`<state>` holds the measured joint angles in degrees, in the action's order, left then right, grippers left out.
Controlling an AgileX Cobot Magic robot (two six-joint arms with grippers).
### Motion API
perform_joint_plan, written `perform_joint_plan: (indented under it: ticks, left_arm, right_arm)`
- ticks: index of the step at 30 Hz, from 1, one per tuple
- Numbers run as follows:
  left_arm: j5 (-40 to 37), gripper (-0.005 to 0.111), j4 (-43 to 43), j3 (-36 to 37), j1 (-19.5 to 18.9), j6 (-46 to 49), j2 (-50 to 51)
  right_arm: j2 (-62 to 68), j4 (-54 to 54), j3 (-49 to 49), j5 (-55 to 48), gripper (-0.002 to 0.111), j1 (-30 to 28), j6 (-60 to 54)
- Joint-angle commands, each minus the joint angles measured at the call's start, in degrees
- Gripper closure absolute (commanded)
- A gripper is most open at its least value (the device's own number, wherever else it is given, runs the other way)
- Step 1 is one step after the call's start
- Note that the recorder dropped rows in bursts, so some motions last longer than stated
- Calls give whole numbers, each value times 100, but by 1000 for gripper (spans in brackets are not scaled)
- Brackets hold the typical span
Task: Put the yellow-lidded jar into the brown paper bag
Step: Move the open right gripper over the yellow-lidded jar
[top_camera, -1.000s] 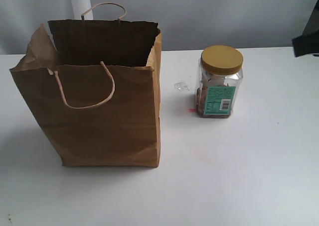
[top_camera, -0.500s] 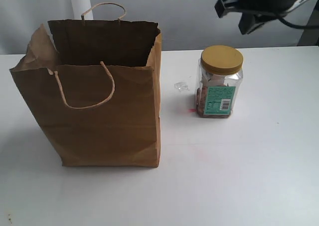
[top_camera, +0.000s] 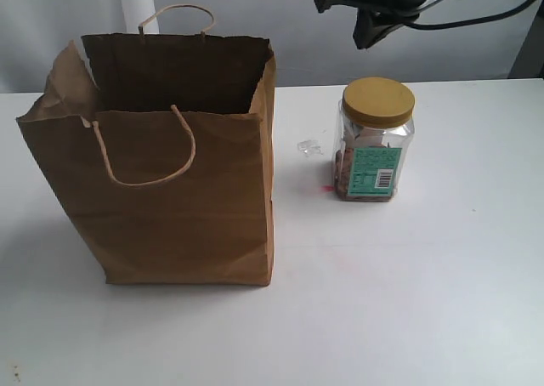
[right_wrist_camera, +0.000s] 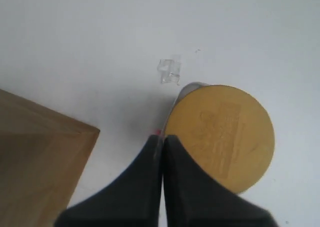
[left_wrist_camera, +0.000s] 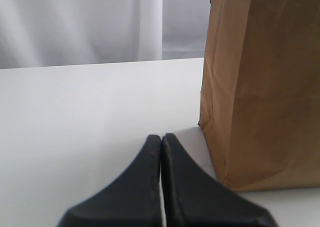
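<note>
The yellow-lidded jar (top_camera: 375,139) stands upright on the white table, right of the brown paper bag (top_camera: 161,161). From the right wrist view I look down on its mustard lid (right_wrist_camera: 221,134), with a corner of the bag (right_wrist_camera: 37,157) beside it. My right gripper (right_wrist_camera: 162,138) is shut and empty, hanging high above the jar; in the exterior view it shows as a dark shape (top_camera: 374,12) at the top. My left gripper (left_wrist_camera: 161,137) is shut and empty, low over the table beside the bag's creased side (left_wrist_camera: 260,87). It does not show in the exterior view.
A small clear plastic scrap (top_camera: 309,148) lies on the table between bag and jar, also the scrap (right_wrist_camera: 169,71) in the right wrist view. A red mark (top_camera: 326,188) sits by the jar's base. A grey backdrop and white curtain (left_wrist_camera: 80,24) close the far side.
The right arm has swung in from the right edge, moving left across the top, and now hangs above the jar. Jar and bag have not moved.
</note>
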<state>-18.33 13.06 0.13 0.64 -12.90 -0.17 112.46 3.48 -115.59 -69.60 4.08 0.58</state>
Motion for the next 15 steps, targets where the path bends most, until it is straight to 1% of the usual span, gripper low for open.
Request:
perform_joint_plan:
  ticks: [1, 2, 5, 8, 10, 11, 12, 15]
  left_arm:
    - [54, 106, -22, -13, 28, -22, 17]
    - [54, 106, -22, -13, 28, -22, 17]
    - [54, 106, -22, -13, 28, -22, 17]
    - [54, 106, -22, -13, 28, -22, 17]
    - [54, 106, -22, -13, 28, -22, 17]
    - [54, 106, -22, -13, 28, -22, 17]
    - [54, 106, -22, -13, 28, -22, 17]
    - [54, 106, -22, -13, 28, -22, 17]
  right_arm:
    - [-10, -602, -52, -36, 98, -16, -58]
    - [-10, -690, -52, -36, 93, -16, -58]
    - [-10, -732, -52, -36, 73, -16, -58]
    - [-10, -722, -52, -36, 41, -16, -58]
    - [-10, -697, -52, -36, 16, -16, -13]
    - [-10, -685, -52, -36, 6, -16, -13]
    - [-10, -685, -52, -36, 3, -16, -13]
    - [-10, -685, -52, -36, 3, -16, -13]
